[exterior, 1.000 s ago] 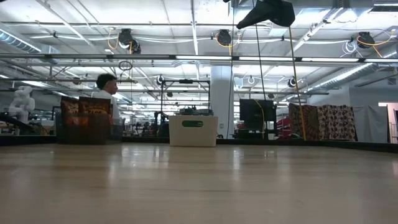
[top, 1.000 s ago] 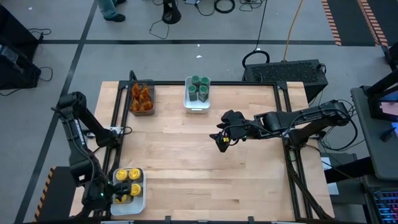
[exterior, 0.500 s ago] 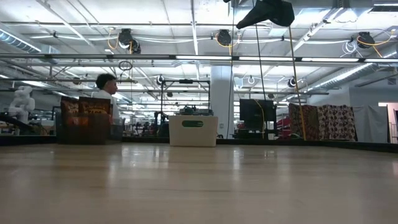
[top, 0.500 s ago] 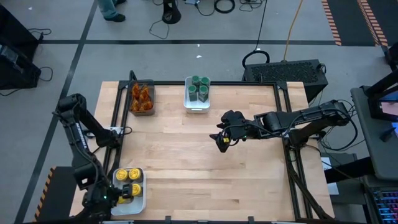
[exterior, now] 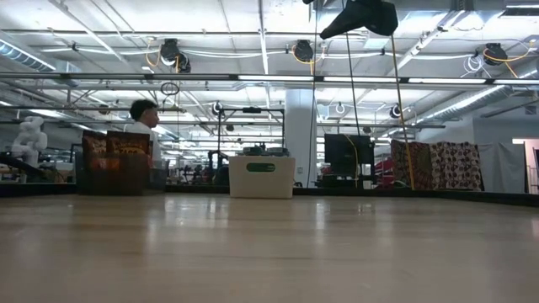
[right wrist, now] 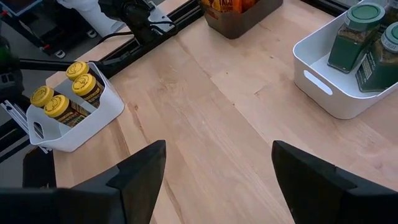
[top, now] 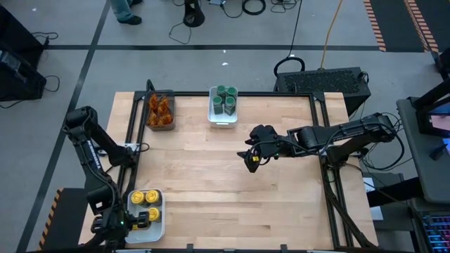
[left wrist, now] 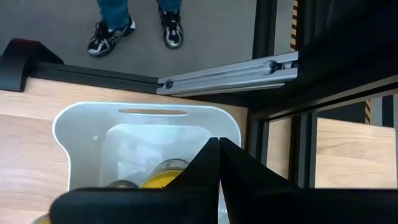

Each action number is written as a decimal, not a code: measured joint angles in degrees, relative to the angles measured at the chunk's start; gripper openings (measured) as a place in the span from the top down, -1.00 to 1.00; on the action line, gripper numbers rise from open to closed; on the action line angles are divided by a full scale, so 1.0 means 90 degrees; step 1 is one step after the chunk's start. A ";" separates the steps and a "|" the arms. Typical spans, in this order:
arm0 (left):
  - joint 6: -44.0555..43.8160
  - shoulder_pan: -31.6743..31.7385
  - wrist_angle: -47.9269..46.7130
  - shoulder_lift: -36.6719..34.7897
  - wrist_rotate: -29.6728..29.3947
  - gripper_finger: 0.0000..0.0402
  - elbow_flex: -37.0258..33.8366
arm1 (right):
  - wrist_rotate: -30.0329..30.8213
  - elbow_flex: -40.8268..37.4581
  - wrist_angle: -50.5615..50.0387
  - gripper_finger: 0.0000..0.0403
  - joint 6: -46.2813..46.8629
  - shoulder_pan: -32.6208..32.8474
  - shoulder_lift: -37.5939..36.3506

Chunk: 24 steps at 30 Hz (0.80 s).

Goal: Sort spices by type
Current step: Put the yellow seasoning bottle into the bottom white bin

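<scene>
Wooden worktop [top: 211,176], everything already grouped by kind. Yellow-lidded jars [top: 144,204] sit in a white tray [top: 159,228] at the near left corner; the right wrist view shows three or four of them [right wrist: 68,87] upright in that tray [right wrist: 93,121]. Green-lidded jars [top: 225,98] stand in a second white tray [top: 222,123] at the far edge, mid-worktop; also seen from the right wrist [right wrist: 364,40]. Orange-brown pieces [top: 160,109] fill a dark clear-sided bin [top: 159,126] at the far left, just beside the green tray.

Left pincer [top: 144,216] is over the left rim of the yellow tray, fingers [left wrist: 217,163] pressed together, holding nothing. Right pincer [top: 252,160] hangs above bare worktop right of centre, fingers [right wrist: 143,171] spread wide apart, empty. Low view: a person [exterior: 145,126] stands in the room behind.
</scene>
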 joint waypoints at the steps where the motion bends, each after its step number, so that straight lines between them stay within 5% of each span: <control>1: 0.0017 0.0019 -0.0005 0.0002 0.0006 0.95 0.0000 | 0.0000 0.0000 0.0000 -0.37 -0.0017 0.0000 0.0000; 11: 0.0251 0.0170 -0.0104 0.0009 0.0123 0.96 0.0056 | 0.0000 0.0000 0.0000 -0.37 -0.0051 0.0000 0.0000; 24: 0.1257 0.0450 -0.0789 0.0003 0.1322 0.99 0.0195 | 0.0019 0.0000 0.0000 -0.37 -0.0091 0.0000 0.0000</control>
